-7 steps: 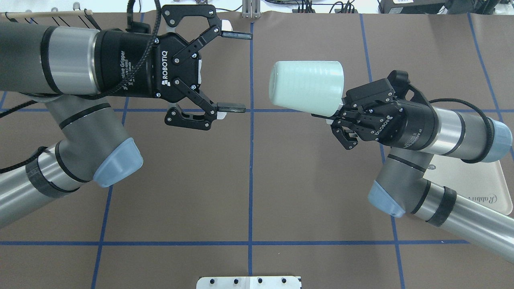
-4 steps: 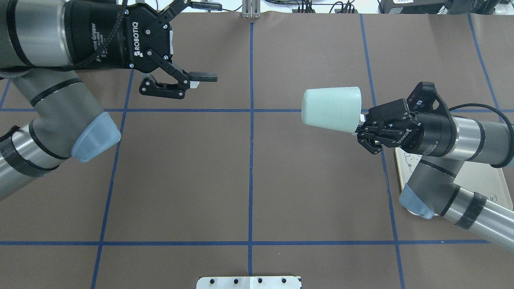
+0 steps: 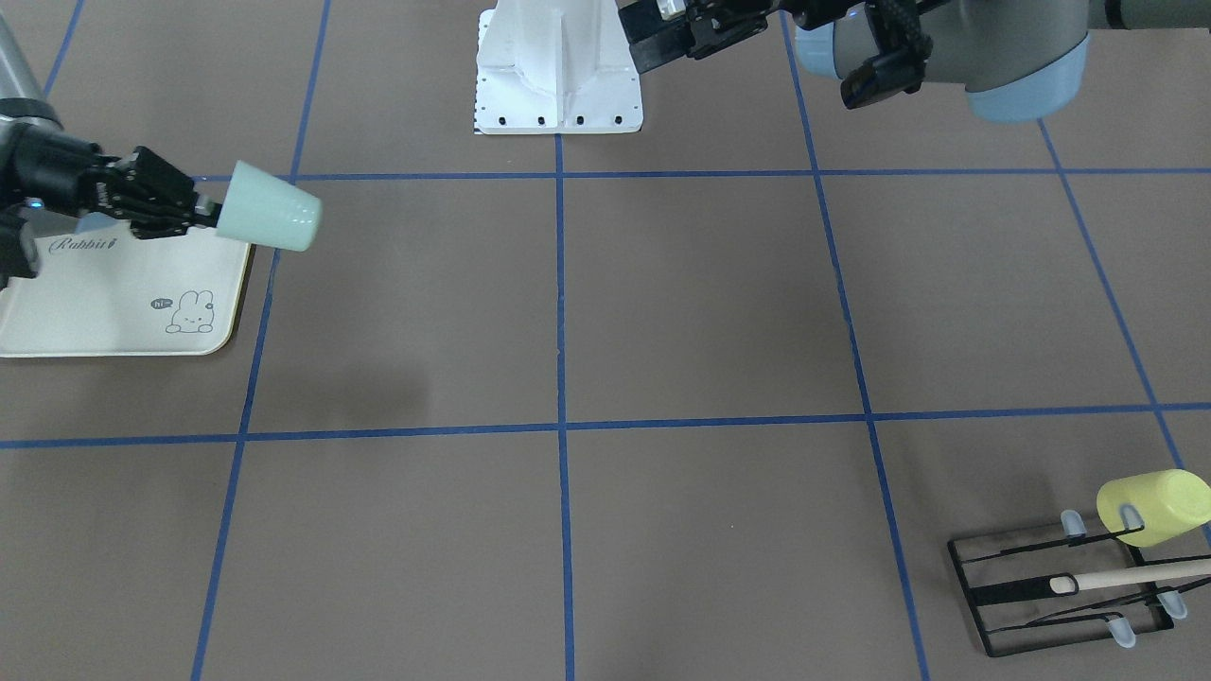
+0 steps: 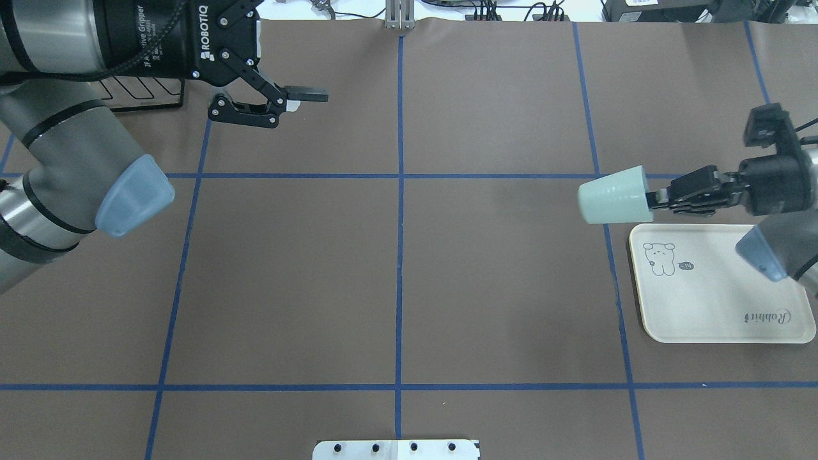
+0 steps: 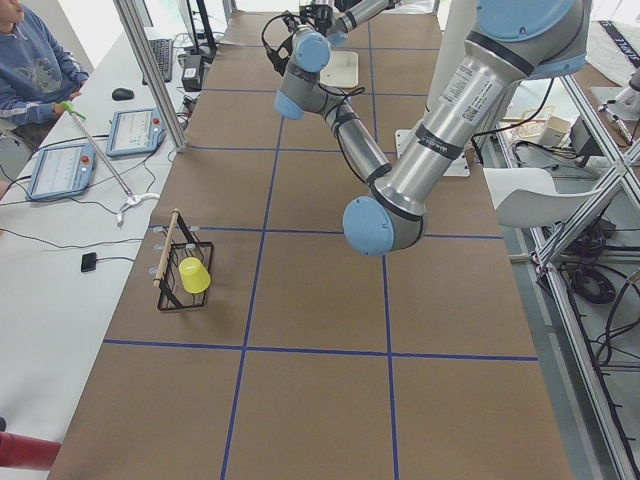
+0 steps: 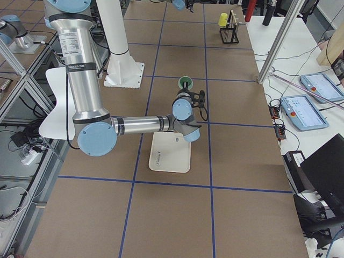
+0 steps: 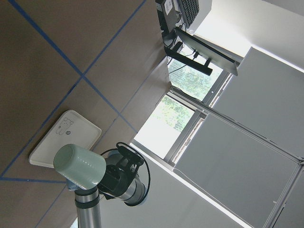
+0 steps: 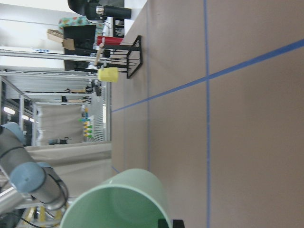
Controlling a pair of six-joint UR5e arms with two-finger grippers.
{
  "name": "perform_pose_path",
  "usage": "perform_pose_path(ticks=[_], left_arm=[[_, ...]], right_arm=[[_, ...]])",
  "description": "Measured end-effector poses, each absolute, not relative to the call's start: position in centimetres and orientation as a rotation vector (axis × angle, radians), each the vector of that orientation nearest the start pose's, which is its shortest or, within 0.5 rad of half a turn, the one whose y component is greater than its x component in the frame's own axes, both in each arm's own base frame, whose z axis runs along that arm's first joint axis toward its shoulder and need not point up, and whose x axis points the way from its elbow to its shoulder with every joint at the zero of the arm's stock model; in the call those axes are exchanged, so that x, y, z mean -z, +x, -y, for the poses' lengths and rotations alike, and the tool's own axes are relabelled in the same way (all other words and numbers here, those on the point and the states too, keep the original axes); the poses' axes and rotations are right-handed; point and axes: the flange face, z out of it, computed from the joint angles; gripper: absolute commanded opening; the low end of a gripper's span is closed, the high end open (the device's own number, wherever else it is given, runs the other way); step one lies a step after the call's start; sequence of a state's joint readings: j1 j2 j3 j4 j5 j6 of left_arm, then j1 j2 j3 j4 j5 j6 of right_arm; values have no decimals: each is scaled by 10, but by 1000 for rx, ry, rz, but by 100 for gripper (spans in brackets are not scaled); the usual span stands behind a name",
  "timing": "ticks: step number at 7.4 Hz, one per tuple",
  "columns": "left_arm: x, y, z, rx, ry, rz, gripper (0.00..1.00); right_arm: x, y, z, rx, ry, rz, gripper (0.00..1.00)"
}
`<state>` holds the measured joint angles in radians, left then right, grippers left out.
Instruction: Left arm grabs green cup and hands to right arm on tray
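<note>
The pale green cup (image 4: pixel 612 195) lies on its side in the air, base towards the table's middle, just off the far inner corner of the cream tray (image 4: pixel 716 306). My right gripper (image 4: pixel 658 197) is shut on the cup's rim. In the front-facing view the cup (image 3: pixel 270 219) hangs at the tray's (image 3: pixel 104 326) corner, held by the right gripper (image 3: pixel 201 210). The cup also shows in the left wrist view (image 7: pixel 78 165) and the right wrist view (image 8: pixel 118 204). My left gripper (image 4: pixel 313 45) is open and empty, high at the far left.
A black wire rack (image 3: pixel 1060 586) with a wooden handle holds a yellow-green cup (image 3: pixel 1154 506) at the far left corner; part of the rack (image 4: pixel 140 96) shows under my left arm. The white robot base (image 3: pixel 558 71) stands at the near edge. Blue tape lines grid the brown table.
My right arm has drawn back to the right with the green cup, down towards the tray. My left gripper, still open, has pulled away to the far left.
</note>
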<state>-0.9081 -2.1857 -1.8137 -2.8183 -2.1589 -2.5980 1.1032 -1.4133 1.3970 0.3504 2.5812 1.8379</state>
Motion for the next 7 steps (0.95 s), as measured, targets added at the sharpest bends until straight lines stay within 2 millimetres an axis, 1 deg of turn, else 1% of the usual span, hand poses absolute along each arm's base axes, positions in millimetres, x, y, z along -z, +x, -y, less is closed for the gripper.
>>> perform_pose_path(ticks=[1, 2, 3, 4, 5, 6, 7], left_arm=[[-85, 261, 462, 619, -465, -1994, 100], [-85, 262, 464, 629, -464, -1985, 100], [-85, 263, 465, 635, -464, -1979, 100], [-85, 264, 466, 644, -467, -1971, 100], [-83, 266, 467, 654, -470, -1962, 100], [-81, 267, 467, 658, -472, -1959, 100], [-80, 267, 468, 662, -472, -1956, 100]], right_arm=[[-494, -132, 457, -48, 46, 1655, 0], [-513, -104, 457, -102, -17, 1597, 0], [-538, -77, 450, -202, -79, 1554, 0], [-565, -55, 439, -324, -128, 1517, 0], [-593, -41, 425, -453, -150, 1476, 0], [-617, -33, 413, -560, -138, 1434, 0], [-633, -29, 407, -610, -87, 1397, 0]])
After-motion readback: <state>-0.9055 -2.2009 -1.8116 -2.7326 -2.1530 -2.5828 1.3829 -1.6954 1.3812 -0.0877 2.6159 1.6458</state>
